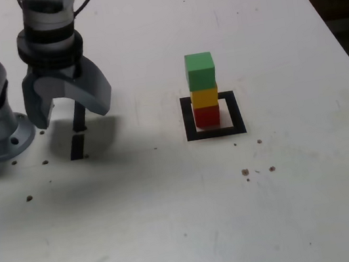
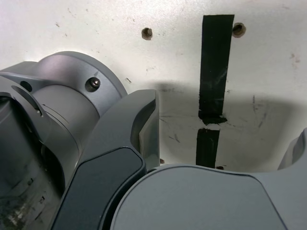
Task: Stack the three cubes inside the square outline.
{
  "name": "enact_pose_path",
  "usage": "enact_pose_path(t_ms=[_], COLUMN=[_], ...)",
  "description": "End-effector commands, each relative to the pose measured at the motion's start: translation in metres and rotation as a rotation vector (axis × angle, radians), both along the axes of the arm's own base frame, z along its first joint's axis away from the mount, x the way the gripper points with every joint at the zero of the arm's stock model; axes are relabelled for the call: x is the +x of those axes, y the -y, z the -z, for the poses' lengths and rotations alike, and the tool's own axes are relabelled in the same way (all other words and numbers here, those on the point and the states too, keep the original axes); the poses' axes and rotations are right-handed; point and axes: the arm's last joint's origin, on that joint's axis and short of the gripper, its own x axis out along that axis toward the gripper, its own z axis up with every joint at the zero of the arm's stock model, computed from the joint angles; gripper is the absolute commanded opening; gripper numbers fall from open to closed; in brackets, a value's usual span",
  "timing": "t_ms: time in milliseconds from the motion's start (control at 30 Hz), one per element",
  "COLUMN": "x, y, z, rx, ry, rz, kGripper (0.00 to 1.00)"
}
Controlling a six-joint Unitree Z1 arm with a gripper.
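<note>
Stack: green cube [image 1: 200,69] on yellow [image 1: 204,97] on red [image 1: 207,116], in square outline [image 1: 216,132] | likely light, rigid; grip flat sides | pincer [image 1: 69,112] wide open, empty, left.

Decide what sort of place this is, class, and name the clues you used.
Probably a robotics lab or test bench: a white table with drilled holes and scuffs, a robot arm's base bolted on, an open gripper, and a taped square outline holding stacked cubes.

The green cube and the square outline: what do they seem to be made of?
The green cube: probably painted wood or plastic, with a flat matt colour, sharp edges and no visible grain. The square outline: looks like black adhesive tape, thin and flat on the table.
</note>
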Motion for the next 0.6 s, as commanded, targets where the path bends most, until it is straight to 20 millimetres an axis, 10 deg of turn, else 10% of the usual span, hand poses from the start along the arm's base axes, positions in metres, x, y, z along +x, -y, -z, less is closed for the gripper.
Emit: enact_pose_path(t_ms=[0, 567], x=[-0.0015, -0.0034], y=[-0.0006, -0.001], z=[0.001, 0.0023], rx=[0.004, -0.001], ry=[-0.011, -0.021], rz=[0.004, 0.019], kGripper=[0.99, 0.99])
